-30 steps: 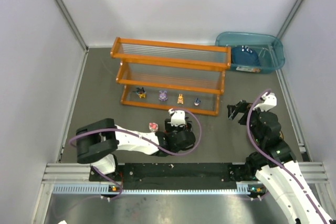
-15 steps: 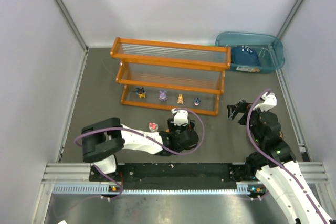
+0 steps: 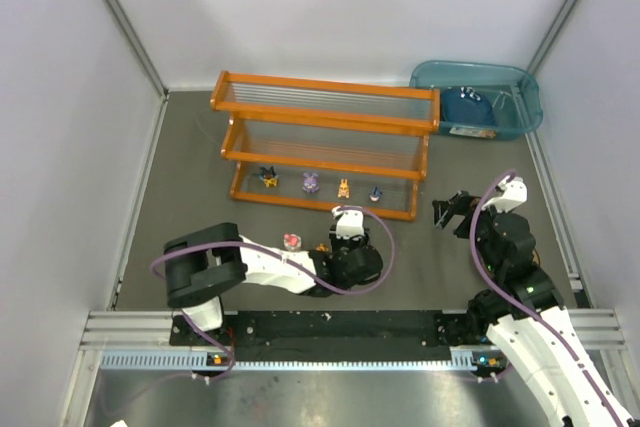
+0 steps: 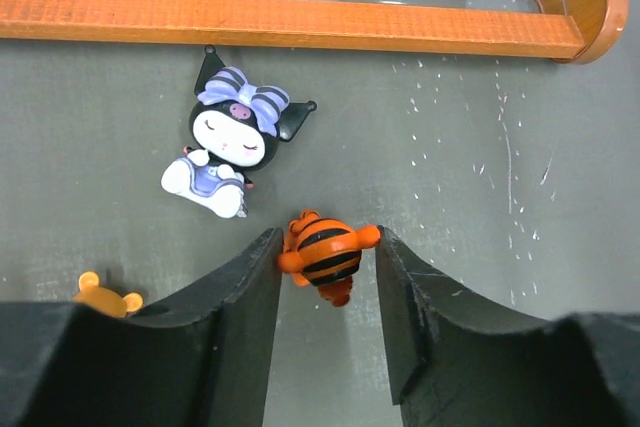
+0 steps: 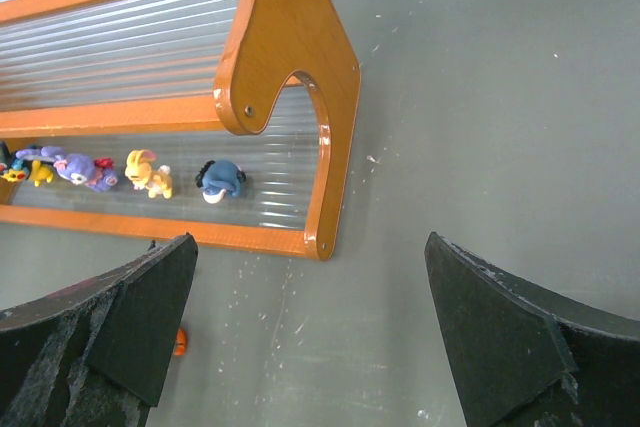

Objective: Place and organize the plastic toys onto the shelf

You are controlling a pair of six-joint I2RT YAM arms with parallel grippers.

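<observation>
The orange-framed shelf (image 3: 325,97) stands at the back; its bottom tier holds several toys, among them purple (image 3: 311,182), tan (image 3: 343,188) and dark blue (image 3: 375,192). My left gripper (image 3: 348,222) is low in front of the shelf's bottom rail (image 4: 300,17). Its fingertips touch both sides of an orange black-striped toy (image 4: 325,252) that lies on the table. A black-white toy with a purple bow (image 4: 235,137) lies just ahead to the left. A small orange toy (image 4: 105,297) sits beside the left finger. A pink-white toy (image 3: 291,241) lies left of the left gripper. My right gripper (image 3: 447,212) is open and empty beside the shelf's right end (image 5: 320,147).
A teal bin (image 3: 520,82) with a blue item (image 3: 468,107) stands at the back right. White walls close in the grey table on three sides. The arms' black base rail (image 3: 330,327) runs along the near edge.
My left gripper has slid a little to the right along the front of the shelf. The right arm has not moved.
</observation>
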